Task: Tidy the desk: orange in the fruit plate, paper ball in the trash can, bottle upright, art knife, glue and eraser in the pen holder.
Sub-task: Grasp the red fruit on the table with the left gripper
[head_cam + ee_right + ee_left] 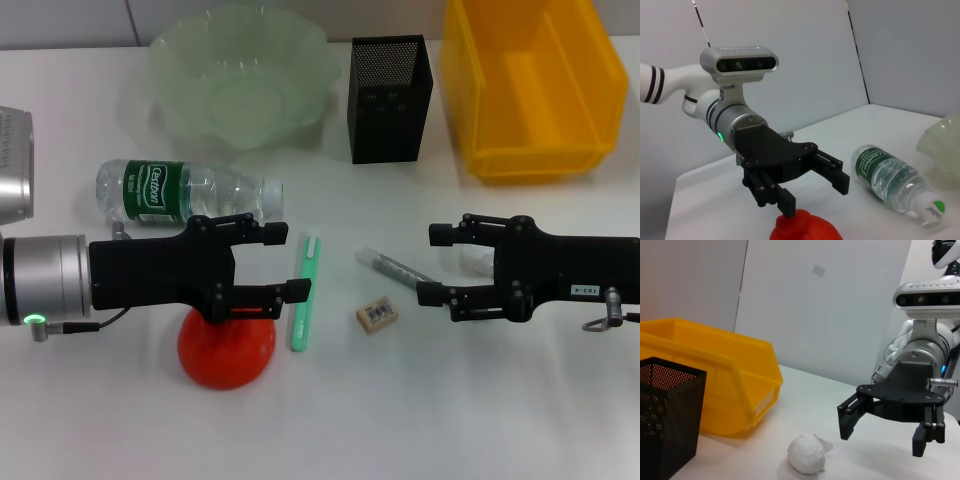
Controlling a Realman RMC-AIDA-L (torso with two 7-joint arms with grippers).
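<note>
The orange lies on the white table just under my left gripper, which is open and empty above it; the right wrist view shows the same gripper over the orange. A clear bottle with a green label lies on its side behind it. A green art knife, a glue stick and an eraser lie between the grippers. My right gripper is open and empty, with the paper ball partly hidden behind it. The ball also shows in the left wrist view.
A pale green fruit plate stands at the back left. The black mesh pen holder is at the back centre. A yellow bin is at the back right.
</note>
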